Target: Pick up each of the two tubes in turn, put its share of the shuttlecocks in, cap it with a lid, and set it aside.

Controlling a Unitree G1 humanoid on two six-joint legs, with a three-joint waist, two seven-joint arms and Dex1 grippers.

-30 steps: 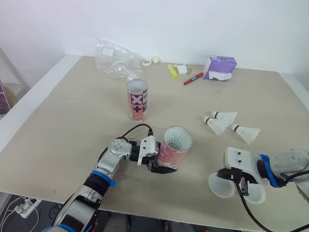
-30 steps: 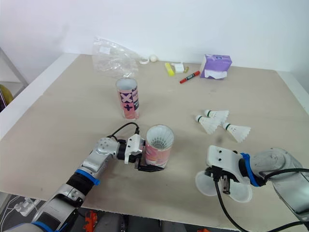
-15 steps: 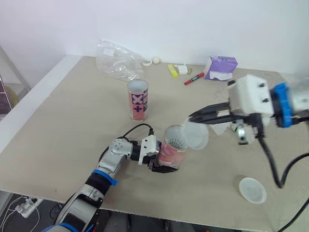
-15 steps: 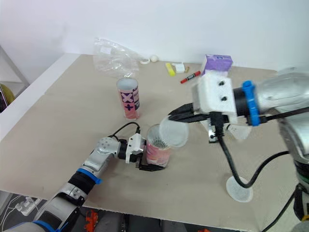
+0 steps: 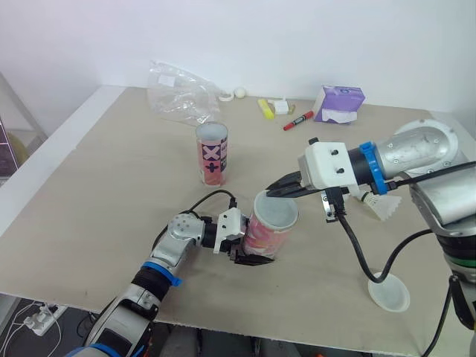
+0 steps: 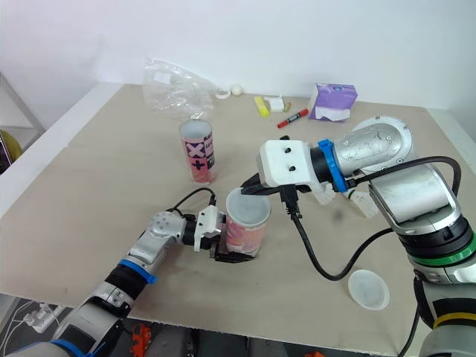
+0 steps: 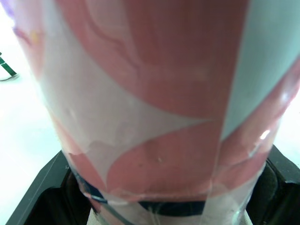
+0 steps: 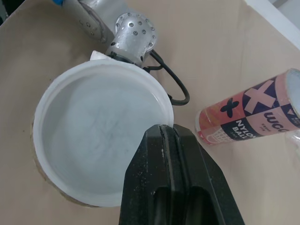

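Note:
My left gripper [image 5: 251,257] is part open around the base of a pink tube [image 5: 260,234], holding it tilted near the table's front edge; its black fingers [image 7: 42,197] flank the tube's wall [image 7: 154,117] in the left wrist view. A translucent white lid [image 5: 277,211] lies over the tube's mouth. My right gripper [image 5: 274,192] is shut on the lid's far rim [image 8: 101,140]. The second pink tube [image 5: 212,154] stands upright and uncapped farther back. A second lid [image 5: 389,292] lies flat at the front right. A shuttlecock [image 5: 384,204] peeks out behind my right arm.
A crumpled clear plastic bag [image 5: 178,93] lies at the back left. Along the back edge are a purple tissue box [image 5: 339,103], a red marker [image 5: 297,120] and a yellow item [image 5: 265,108]. The left arm's black cable [image 5: 212,198] loops beside the held tube.
My right gripper lifted one lid off the table at the front right, swung it left, and now holds it on the held tube's mouth. The left arm and tube stayed put.

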